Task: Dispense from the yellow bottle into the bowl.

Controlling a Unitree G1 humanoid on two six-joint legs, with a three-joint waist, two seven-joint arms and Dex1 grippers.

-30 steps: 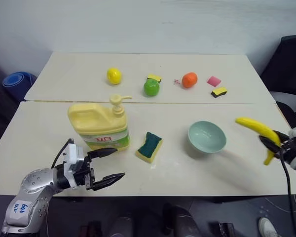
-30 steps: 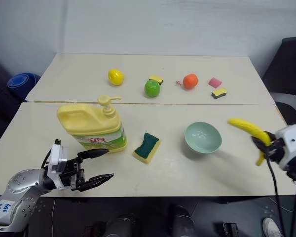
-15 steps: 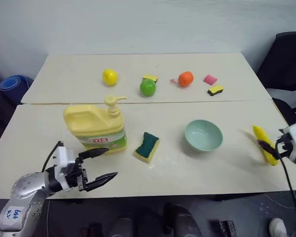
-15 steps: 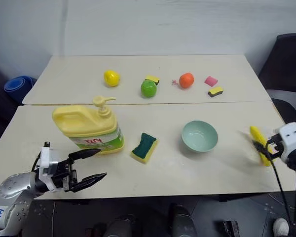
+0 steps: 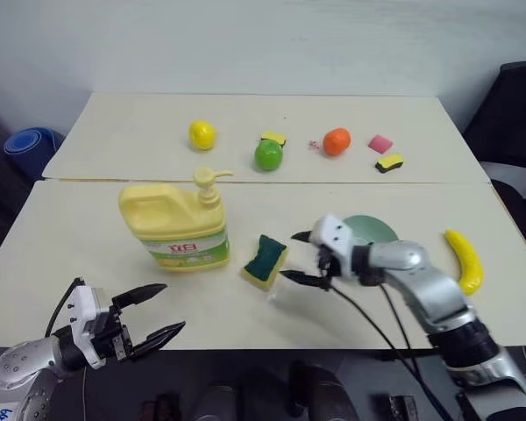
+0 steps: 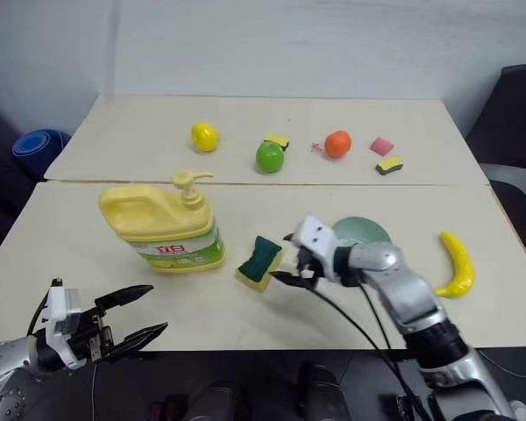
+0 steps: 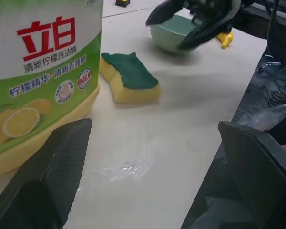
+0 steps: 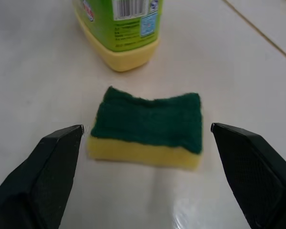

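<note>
The right gripper's (image 5: 300, 258) fingers stood spread wide and empty, aimed at the green-topped yellow sponge (image 5: 265, 260) — just short of it, not touching. The left gripper's (image 5: 154, 309) fingers were also wide apart, holding nothing, hovering at the near edge of the counter (image 5: 88, 237). The yellow bottle (image 5: 177, 224) stood upright beyond the left gripper, pump on top, the sponge just beside it. The mint-green bowl (image 5: 373, 231) sat behind the right gripper, partly hidden by it — a banana (image 5: 465, 259) lay farther right on the counter.
</note>
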